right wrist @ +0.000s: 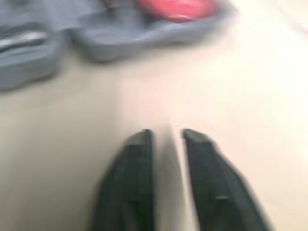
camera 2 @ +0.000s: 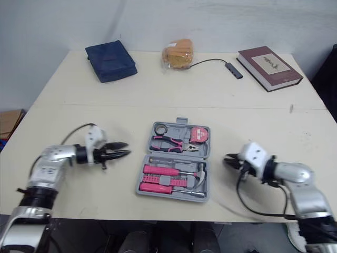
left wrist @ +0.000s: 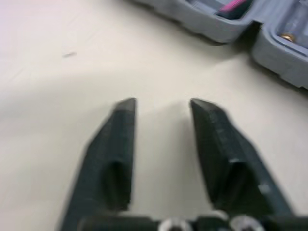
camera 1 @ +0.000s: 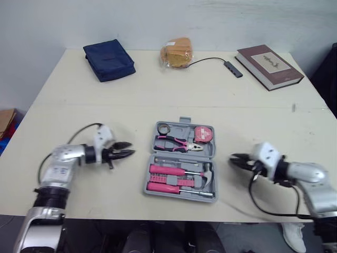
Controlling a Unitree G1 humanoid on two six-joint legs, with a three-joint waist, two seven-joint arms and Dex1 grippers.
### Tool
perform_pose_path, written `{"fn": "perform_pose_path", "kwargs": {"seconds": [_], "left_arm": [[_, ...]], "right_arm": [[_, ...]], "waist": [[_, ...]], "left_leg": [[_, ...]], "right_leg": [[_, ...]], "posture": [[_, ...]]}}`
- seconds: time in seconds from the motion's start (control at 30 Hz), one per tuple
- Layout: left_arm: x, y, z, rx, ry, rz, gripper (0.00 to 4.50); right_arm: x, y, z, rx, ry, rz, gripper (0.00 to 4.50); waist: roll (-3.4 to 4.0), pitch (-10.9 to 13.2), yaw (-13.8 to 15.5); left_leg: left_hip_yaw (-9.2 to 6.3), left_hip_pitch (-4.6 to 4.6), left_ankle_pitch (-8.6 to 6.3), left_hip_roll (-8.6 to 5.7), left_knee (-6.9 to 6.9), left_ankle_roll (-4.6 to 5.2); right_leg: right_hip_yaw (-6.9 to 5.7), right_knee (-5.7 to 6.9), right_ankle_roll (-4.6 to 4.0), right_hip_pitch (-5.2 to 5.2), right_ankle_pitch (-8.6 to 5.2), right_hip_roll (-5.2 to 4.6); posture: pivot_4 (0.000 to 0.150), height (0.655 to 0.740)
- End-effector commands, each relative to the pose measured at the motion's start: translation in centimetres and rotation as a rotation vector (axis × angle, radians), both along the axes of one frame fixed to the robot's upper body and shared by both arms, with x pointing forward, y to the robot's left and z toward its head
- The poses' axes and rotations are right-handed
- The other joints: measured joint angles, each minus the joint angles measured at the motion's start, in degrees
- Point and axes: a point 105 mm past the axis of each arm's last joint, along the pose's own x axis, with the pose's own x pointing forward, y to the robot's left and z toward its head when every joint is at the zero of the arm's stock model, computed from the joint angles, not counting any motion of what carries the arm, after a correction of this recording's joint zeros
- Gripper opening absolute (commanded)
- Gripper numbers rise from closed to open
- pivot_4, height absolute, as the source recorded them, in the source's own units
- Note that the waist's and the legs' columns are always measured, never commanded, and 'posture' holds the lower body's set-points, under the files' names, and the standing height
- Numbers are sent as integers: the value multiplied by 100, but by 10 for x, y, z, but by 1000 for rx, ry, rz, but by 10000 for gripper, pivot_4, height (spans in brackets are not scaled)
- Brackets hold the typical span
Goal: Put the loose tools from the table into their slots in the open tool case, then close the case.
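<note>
The grey tool case [camera 1: 149, 182] lies open at the middle of the table, near its front edge. Its far half holds pink-handled pliers [camera 1: 179, 143] and a red tape measure [camera 1: 204, 134]. Its near half holds pink screwdrivers [camera 1: 166, 171] and a hammer [camera 1: 208, 174]. My left gripper [camera 1: 131, 148] hovers low over the table just left of the case, open and empty, pointing at the case's corner [left wrist: 226, 29]. My right gripper [camera 1: 231, 159] sits right of the case and points toward it. Only a narrow gap parts its fingers [right wrist: 139, 159], and nothing is between them.
Along the far edge of the table lie a dark blue pouch [camera 1: 109, 59], a bagged bread roll [camera 1: 177, 52], a cabled USB hub [camera 1: 233, 68] and a maroon book [camera 1: 269, 66]. The table's front edge runs just below the case.
</note>
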Motion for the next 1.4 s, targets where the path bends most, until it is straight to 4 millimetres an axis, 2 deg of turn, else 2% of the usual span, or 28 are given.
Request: {"fn": "perform_pose_path", "kwargs": {"seconds": [0.03, 0.07, 0.1, 0.13, 0.17, 0.27, 0.4, 0.5, 0.67, 0.93, 1.07, 1.4], "left_arm": [[-1, -15, 41, -95, 39, 38, 32711], [-1, -21, 50, -131, 78, 54, 36243], [-2, -27, 56, -134, 99, 49, 37929], [-4, -34, 60, -127, 116, 41, 41720], [-3, -38, 59, -106, 146, 64, 44600], [5, -45, 49, -25, 231, 175, 44600], [11, -58, 42, 22, 258, 244, 44600], [16, -67, 29, 32, 282, 295, 44600], [23, -80, 27, -18, 306, 339, 44600], [28, -76, 20, -17, 311, 402, 44600], [26, -79, 12, 17, 315, 394, 44600], [34, -86, 6, 25, 308, 407, 44600]], "right_arm": [[4, 4, 37, 135, 33, -90, 27642], [6, 4, 41, 148, 101, -135, 35161], [5, 8, 44, 166, 181, -155, 38714], [5, 13, 47, 203, 263, -168, 43712], [4, 19, 51, 232, 333, -171, 45000], [4, 41, 57, 268, 508, -172, 45000], [14, 50, 46, 201, 611, -283, 45000], [29, 58, 43, 193, 605, -347, 45000], [39, 63, 39, 182, 593, -409, 45000], [40, 64, 21, 102, 622, -463, 45000], [42, 66, 19, 120, 630, -474, 45000], [45, 73, 10, 151, 678, -484, 45000]], "waist": [[1, 0, -1], [2, 1, -2], [3, 2, -2], [4, 2, -2], [4, 2, 0], [5, 2, -15], [3, 3, 0], [3, 3, 2], [1, 4, 23], [1, 4, -12], [2, 4, -7], [1, 3, -10]], "left_leg": [[-9, 0, 0, -4, 0, 0], [-17, 0, 0, -9, 0, 0], [-23, -2, -1, -12, 0, 1], [-27, -4, 0, -15, 0, 1], [-29, -5, 0, -15, 0, 0], [-35, -6, 1, -15, -7, -3], [-26, -13, 5, -18, -15, -8], [-23, -24, 7, -25, -8, -3], [-23, -30, 10, -31, -8, 1], [-10, -26, 11, -25, -9, 0], [-9, -25, 11, -18, -9, -2], [-3, -15, 11, -17, -9, -2]], "right_leg": [[4, -1, 0, 4, 0, -37], [4, -2, -2, 4, -1, -43], [8, -1, -2, 4, -1, -48], [14, -1, -2, 3, -1, -51], [15, -1, -2, 3, -1, -52], [11, -1, -6, 4, -3, -48], [4, 2, -7, -3, -4, -38], [0, 1, 0, -8, 0, -38], [-7, -2, 4, -9, 2, -23], [-13, -2, 7, -12, 4, -4], [-11, -4, 7, -13, 4, 6], [-3, -3, 8, -9, 4, 6]], "posture": [[1500, 7400], [1500, 7400], [1500, 7400], [1500, 7400], [1500, 7400], [1500, 7400], [1500, 7400], [1500, 7400], [1500, 7400], [1500, 7400], [1500, 7400], [1500, 7400]]}}
